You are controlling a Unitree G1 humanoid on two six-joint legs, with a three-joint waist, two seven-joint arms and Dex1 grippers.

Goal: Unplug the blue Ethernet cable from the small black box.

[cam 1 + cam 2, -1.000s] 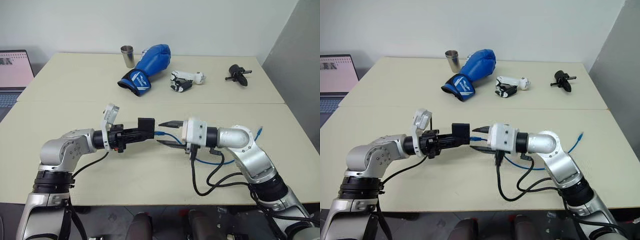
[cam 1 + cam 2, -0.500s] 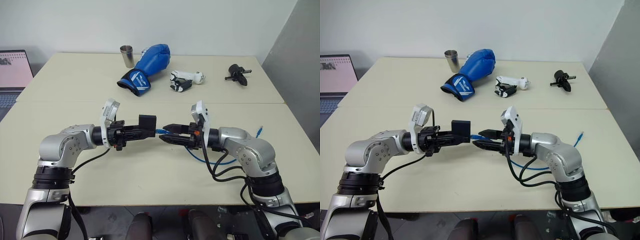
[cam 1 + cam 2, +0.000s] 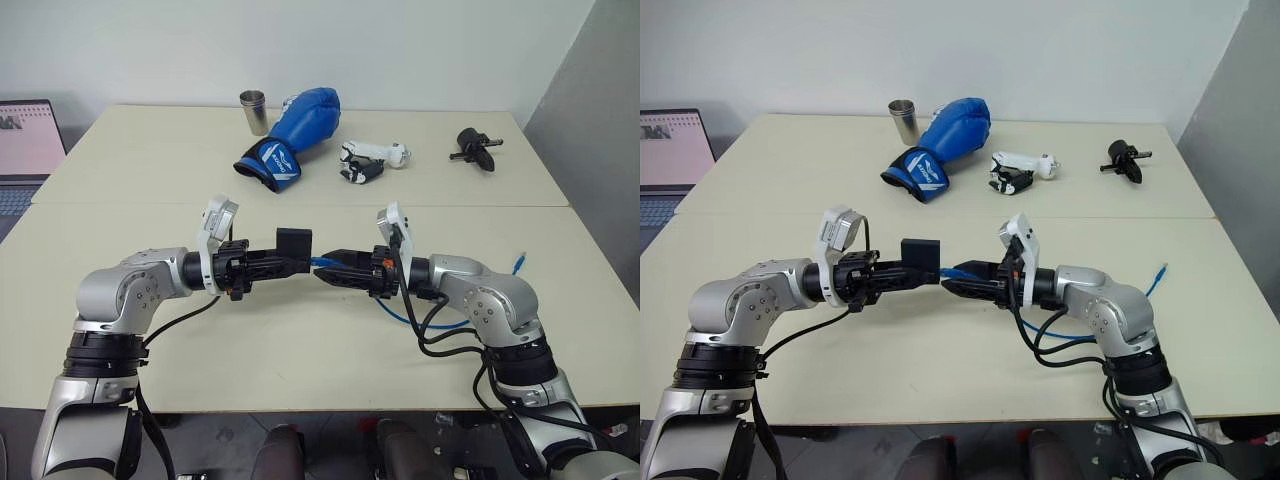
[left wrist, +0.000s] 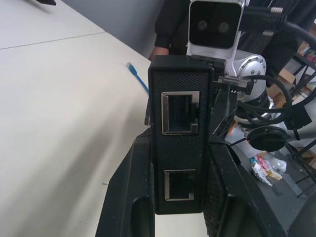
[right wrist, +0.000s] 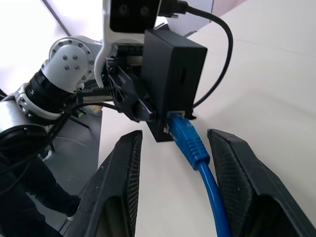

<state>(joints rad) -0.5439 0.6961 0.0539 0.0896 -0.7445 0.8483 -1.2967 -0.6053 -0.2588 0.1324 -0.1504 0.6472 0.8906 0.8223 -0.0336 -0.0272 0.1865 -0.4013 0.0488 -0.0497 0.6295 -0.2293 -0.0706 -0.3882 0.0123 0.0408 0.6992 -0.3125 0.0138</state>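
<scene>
Blue Ethernet cable (image 5: 190, 140) sits plugged into small black box (image 5: 170, 74).

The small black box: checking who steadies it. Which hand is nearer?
Left. The left hand clamps the small black box; the right hand straddles the blue Ethernet cable beside it, open.

Blue padded boxing glove (image 3: 292, 135), blue cuff band: white lettering present, too small to read; possibly a brand mark.
Open laptop screen (image 3: 28, 138) at table's left edge: pinkish window with a dark strip on top, no characters legible.
Small flat matte-black plastic box (image 4: 180, 133), port face: two sockets, no printed label seen.
Bright-blue Ethernet cable (image 5: 197, 153), plug boot: no marking readable.
Silver metal cup (image 3: 254, 112): no text visible.
</scene>
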